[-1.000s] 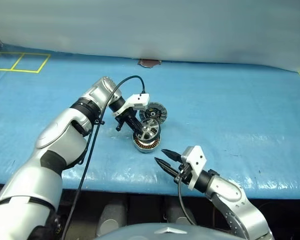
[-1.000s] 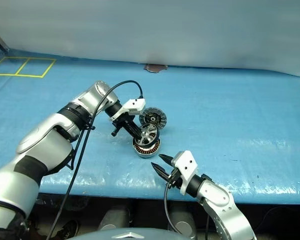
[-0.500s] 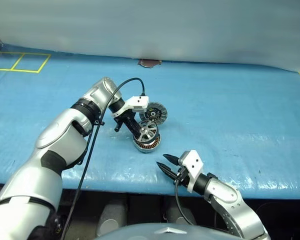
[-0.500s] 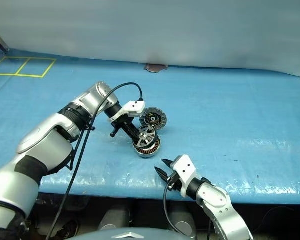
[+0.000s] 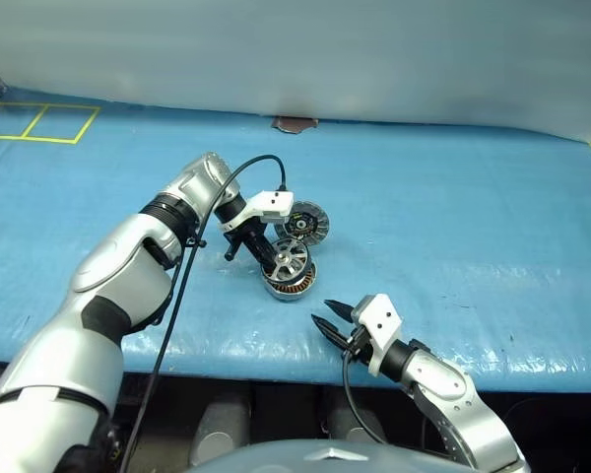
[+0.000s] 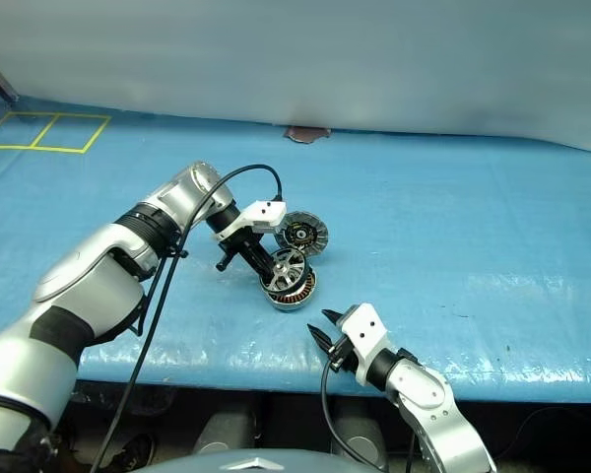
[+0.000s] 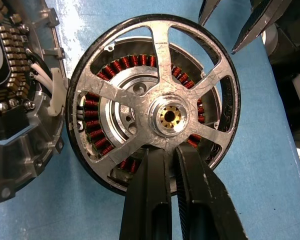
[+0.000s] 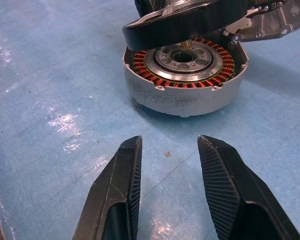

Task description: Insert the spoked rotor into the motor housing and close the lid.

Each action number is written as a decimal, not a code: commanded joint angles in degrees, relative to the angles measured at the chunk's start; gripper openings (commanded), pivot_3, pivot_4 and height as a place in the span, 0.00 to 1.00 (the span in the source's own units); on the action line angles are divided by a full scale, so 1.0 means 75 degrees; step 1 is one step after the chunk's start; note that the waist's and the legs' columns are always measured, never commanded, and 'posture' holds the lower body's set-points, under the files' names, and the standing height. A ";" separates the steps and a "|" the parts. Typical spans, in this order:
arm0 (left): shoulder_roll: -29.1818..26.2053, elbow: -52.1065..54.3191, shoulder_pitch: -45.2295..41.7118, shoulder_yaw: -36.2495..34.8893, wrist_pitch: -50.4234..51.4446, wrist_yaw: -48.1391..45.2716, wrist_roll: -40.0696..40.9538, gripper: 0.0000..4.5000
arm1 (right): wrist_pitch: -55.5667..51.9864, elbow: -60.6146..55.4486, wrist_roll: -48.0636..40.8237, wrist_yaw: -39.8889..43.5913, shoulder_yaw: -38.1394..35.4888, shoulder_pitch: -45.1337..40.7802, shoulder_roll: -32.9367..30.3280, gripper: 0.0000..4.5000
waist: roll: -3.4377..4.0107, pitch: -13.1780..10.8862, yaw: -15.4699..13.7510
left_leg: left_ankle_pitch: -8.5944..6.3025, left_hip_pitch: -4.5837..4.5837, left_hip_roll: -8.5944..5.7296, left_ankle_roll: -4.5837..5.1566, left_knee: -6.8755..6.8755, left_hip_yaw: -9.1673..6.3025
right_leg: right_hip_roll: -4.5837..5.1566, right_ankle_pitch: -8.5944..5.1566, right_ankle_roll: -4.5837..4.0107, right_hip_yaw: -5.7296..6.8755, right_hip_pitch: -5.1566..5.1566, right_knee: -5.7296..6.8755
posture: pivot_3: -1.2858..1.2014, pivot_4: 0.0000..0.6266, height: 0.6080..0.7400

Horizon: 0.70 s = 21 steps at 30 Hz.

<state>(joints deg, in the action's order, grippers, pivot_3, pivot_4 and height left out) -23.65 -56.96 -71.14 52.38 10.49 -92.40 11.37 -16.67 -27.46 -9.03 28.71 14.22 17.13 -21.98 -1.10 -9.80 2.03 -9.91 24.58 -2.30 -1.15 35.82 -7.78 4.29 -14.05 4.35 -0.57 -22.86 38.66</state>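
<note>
The spoked rotor (image 7: 160, 65), a dark ring with silvery spokes, hangs tilted over the motor housing (image 8: 185, 95). One edge is down near the rim and coppery windings show through the spokes. My left gripper (image 7: 166, 150) is shut on a spoke next to the hub. The lid (image 5: 305, 223) lies open on the far side of the housing, ribbed face up and joined at the rim. My right gripper (image 8: 167, 145) is open and holds nothing. It hovers low over the blue cover in front of the housing, near the table's front edge, and points at the housing.
A blue sheet (image 5: 453, 217) covers the table, with a grey wall behind it. Yellow tape squares (image 5: 39, 122) mark the back left, and a brown patch (image 5: 294, 123) sits at the far edge. A black cable (image 5: 192, 266) loops along my left arm.
My right gripper has sunk slightly toward the front edge and stays open. The left gripper still holds the rotor tilted over the housing.
</note>
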 commanded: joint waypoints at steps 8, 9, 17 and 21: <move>-0.0079 0.0097 -0.0348 0.0016 0.0091 -0.0013 0.0238 0.01 | 0.0129 -0.0068 0.0068 -0.0043 -0.0010 -0.0090 0.0027 0.41 | 0.0000 -0.0001 0.0000 | 0.0000 0.0000 0.0000 0.0000 0.0000 0.0000 | 0.0000 0.0000 0.0000 0.0000 0.0000 0.0000 | 0.52 0.24 1.00; -0.0088 0.0109 -0.0346 0.0027 0.0098 -0.0013 0.0251 0.01 | 0.0119 -0.0063 0.0082 -0.0052 -0.0013 -0.0095 0.0029 0.41 | 0.0000 -0.0001 0.0001 | 0.0000 0.0000 0.0000 0.0000 0.0000 0.0000 | 0.0000 0.0000 0.0000 0.0000 0.0000 0.0000 | 0.52 0.24 1.00; -0.0214 0.0252 -0.0348 0.0212 0.0129 -0.0013 0.0442 0.01 | 0.0115 -0.0003 0.0151 -0.0072 -0.0032 -0.0081 0.0029 0.41 | 0.0000 -0.0001 0.0001 | 0.0000 0.0000 0.0000 0.0000 0.0000 0.0000 | 0.0000 0.0000 0.0000 0.0000 0.0000 0.0000 | 0.52 0.24 1.00; -0.0281 0.0330 -0.0363 0.0309 0.0184 -0.0013 0.0577 0.01 | 0.0091 0.0014 0.0195 -0.0096 -0.0028 -0.0090 0.0043 0.41 | 0.0000 -0.0001 -0.0003 | 0.0000 0.0001 0.0000 0.0000 0.0000 -0.0001 | 0.0000 0.0000 0.0000 0.0000 0.0000 0.0000 | 0.52 0.24 1.00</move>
<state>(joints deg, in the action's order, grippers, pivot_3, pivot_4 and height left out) -25.12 -55.93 -72.10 54.75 11.57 -92.40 14.22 -16.68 -26.89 -7.37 28.29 14.23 16.71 -21.95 -1.10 -9.81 2.00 -9.91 24.59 -2.30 -1.15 35.82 -7.78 4.29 -14.05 4.35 -0.57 -22.86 38.66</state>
